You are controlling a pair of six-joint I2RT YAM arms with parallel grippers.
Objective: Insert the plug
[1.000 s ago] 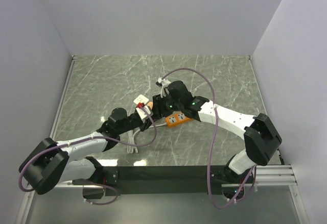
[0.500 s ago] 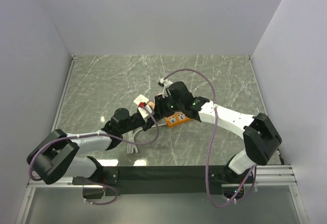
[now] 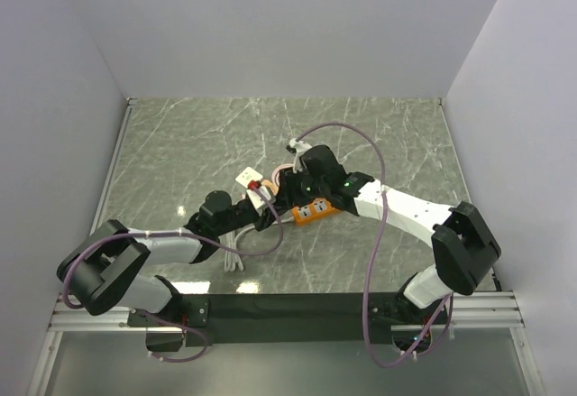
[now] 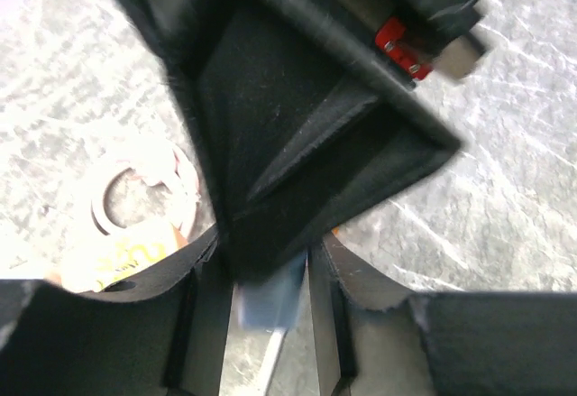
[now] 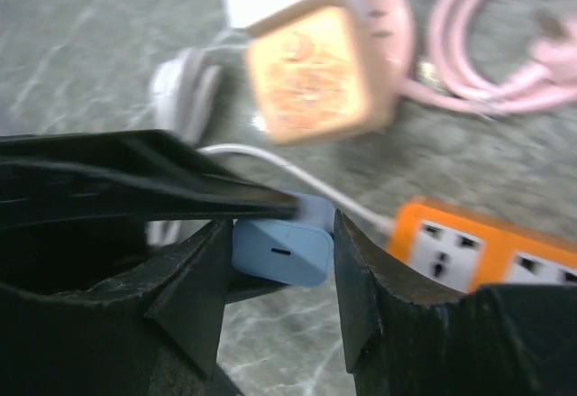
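A light blue plug [image 5: 279,253] sits between my right gripper's [image 5: 279,234] fingers, which press both its sides. My left gripper [image 4: 266,270] holds the same blue plug [image 4: 268,295] between its jaws, and its black finger lies across the plug's top in the right wrist view. The orange power strip [image 5: 478,247] lies on the table just right of the plug, sockets facing up. In the top view the two grippers [image 3: 267,199] [image 3: 283,190] meet just left of the strip [image 3: 314,208], and the plug is hidden between them.
A white and peach adapter [image 5: 306,62] with a coiled pink cable [image 5: 505,44] lies beyond the plug. A white block [image 3: 247,179] with a red part sits on my left gripper. White cable [image 3: 234,253] trails toward the near edge.
My left gripper has barely moved, still up against the right gripper. The right gripper has shifted slightly right. The strip has not moved.
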